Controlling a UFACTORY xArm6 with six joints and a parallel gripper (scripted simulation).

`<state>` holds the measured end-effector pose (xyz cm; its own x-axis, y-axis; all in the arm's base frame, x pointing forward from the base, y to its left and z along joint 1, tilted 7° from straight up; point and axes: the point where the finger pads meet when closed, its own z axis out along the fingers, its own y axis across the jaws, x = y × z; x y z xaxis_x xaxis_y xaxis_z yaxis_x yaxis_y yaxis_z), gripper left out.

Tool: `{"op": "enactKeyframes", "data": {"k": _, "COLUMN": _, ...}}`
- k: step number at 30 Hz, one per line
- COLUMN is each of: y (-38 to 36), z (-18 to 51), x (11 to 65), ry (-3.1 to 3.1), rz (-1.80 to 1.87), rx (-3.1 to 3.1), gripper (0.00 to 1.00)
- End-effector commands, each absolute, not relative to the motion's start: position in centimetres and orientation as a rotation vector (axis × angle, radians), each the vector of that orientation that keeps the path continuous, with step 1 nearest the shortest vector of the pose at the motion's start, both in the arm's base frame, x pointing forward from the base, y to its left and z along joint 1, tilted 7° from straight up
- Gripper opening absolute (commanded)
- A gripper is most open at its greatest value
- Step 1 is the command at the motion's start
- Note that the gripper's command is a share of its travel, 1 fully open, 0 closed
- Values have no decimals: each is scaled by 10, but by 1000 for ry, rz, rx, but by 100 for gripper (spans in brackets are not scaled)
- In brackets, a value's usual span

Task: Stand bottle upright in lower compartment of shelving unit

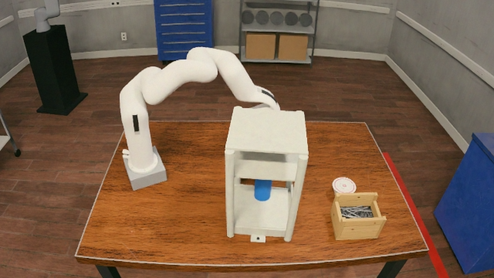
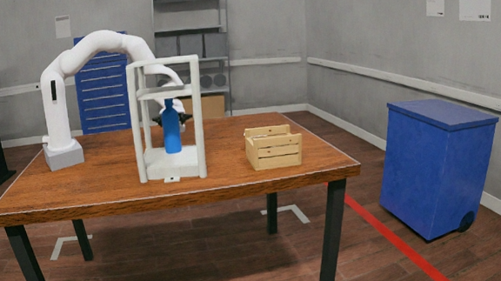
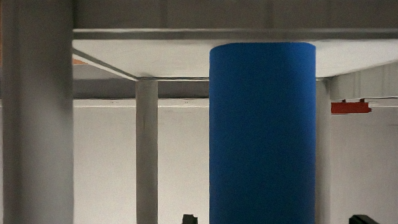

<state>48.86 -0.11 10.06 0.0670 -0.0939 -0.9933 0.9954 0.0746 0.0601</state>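
The blue bottle stands upright, cap up, on the floor of the lower compartment of the white shelving unit. In the top view only its lower body shows under the middle shelf. In the wrist view the bottle fills the middle right, close in front of the camera. My gripper sits behind the bottle at the back of the unit, open, with its dark fingertips on either side of the bottle and apart from it. The fingertips just show at the bottom edge of the wrist view.
A wooden crate of metal parts stands right of the shelving unit, with a white round disc behind it. The arm's base is on the table's left. The unit's posts and middle shelf close in around the gripper.
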Motion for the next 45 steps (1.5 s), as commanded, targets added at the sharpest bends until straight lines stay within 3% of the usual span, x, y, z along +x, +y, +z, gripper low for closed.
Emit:
{"op": "enactKeyframes", "data": {"k": 1, "y": 10, "z": 101, "x": 489, "ry": 1123, "rz": -1152, "rx": 1119, "gripper": 86}}
{"op": "enactKeyframes", "data": {"k": 45, "y": 100, "z": 92, "x": 483, "ry": 1123, "rz": -1152, "rx": 1119, "gripper": 86}}
